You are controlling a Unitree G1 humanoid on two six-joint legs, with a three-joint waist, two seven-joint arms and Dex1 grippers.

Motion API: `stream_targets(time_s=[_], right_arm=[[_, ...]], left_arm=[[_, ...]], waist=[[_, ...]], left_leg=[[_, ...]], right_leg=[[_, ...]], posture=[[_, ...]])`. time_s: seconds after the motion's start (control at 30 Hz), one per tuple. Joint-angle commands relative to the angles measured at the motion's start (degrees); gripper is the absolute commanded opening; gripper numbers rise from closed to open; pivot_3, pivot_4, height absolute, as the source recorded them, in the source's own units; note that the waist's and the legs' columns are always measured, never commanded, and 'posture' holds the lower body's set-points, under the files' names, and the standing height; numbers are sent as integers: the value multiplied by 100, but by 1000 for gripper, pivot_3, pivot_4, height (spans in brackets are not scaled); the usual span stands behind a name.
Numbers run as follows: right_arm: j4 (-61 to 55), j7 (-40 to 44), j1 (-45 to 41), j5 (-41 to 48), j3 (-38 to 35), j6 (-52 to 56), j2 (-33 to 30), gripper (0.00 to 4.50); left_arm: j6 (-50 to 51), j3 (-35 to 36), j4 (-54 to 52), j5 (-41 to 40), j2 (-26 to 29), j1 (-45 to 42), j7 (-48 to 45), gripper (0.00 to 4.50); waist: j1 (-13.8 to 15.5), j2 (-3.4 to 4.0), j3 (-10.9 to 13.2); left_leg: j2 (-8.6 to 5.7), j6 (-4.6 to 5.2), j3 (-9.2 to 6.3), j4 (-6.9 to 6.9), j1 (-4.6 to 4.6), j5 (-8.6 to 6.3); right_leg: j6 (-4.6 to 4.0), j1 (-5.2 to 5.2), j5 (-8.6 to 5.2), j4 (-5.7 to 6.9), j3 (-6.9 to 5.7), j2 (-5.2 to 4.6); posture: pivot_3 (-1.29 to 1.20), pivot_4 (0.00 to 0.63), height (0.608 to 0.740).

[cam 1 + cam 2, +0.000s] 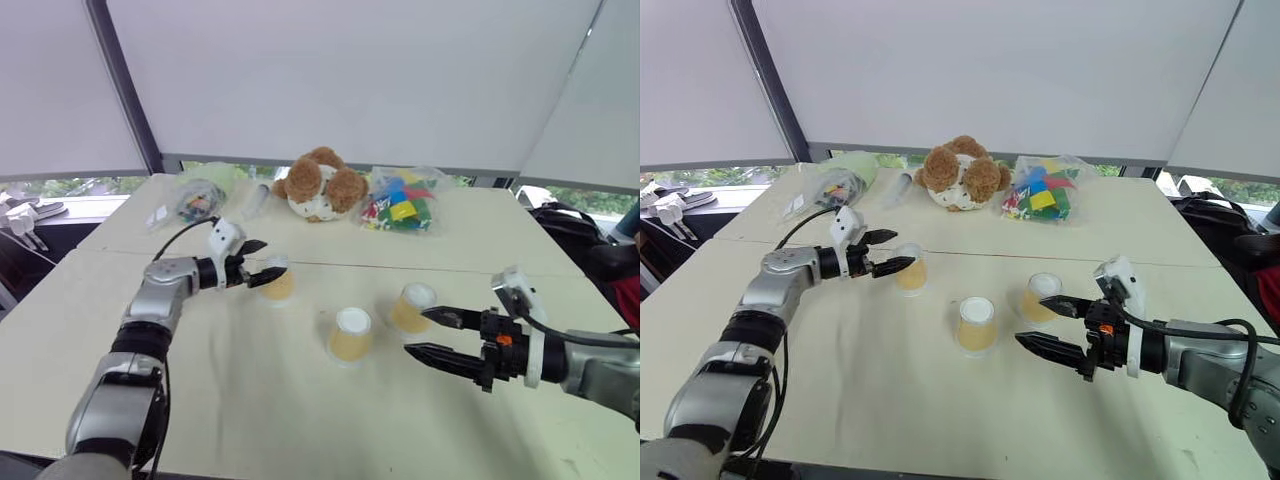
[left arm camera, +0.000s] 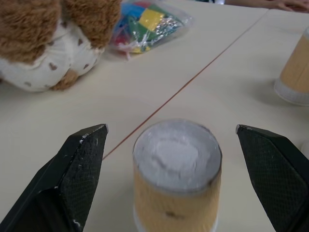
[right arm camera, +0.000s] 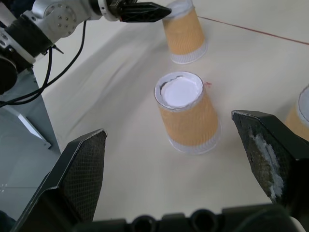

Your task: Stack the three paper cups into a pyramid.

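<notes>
Three paper cups, inverted, separate on the table [image 1: 250, 420]. We log the left cup [image 1: 279, 283] between the spread fingers of the left gripper [image 1: 259, 262]; the middle cup [image 1: 351, 334] and the right cup [image 1: 412, 307] just ahead of the right gripper [image 1: 430, 333], jaws apart, empty.

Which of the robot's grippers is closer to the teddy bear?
The left gripper, open around a cup just in front of the teddy bear. The right gripper hangs open farther from the bear.
</notes>
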Motion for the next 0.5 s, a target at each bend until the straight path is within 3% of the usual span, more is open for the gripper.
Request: stream_targets(time_s=[0.03, 0.17, 0.27, 0.37, 0.5], right_arm=[[-236, -136, 50, 110, -230, -63, 28, 4500], [-317, -262, 114, 147, -258, -72, 70, 4500], [-339, -321, 138, 169, -276, -87, 79, 4500], [-330, -346, 141, 177, -278, -108, 79, 4500], [-308, -339, 172, 162, -298, -127, 74, 4500]], left_arm=[[-498, 21, 610, 178, -157, -353, -6, 4392], [-804, 22, 1180, 318, -328, -575, -22, 4392], [-1012, 24, 1438, 428, -403, -692, 18, 3521], [-1165, 68, 1587, 487, -445, -789, 85, 2194], [-1265, 150, 1376, 428, -339, -822, -31, 2190]], waist=[[0, 0, 0], [-4, 0, 0], [1, 0, 0], [3, 0, 0], [4, 0, 0]], left_leg=[[0, 0, 0, 0, 0, 0], [0, 0, -1, 0, 0, 0], [0, 0, -1, 0, 0, 0], [0, 0, -1, 1, -1, 0], [0, 0, -2, 1, -1, 0]], right_leg=[[0, 0, 0, 1, 0, 0], [0, -1, 0, 3, 0, 1], [1, -1, 0, 2, 0, 1], [1, 0, 0, 2, 0, 1], [2, 0, 1, 3, 0, 1]], posture=[[0, 150, 740], [0, 150, 740], [0, 150, 740], [0, 150, 740], [0, 150, 740]])
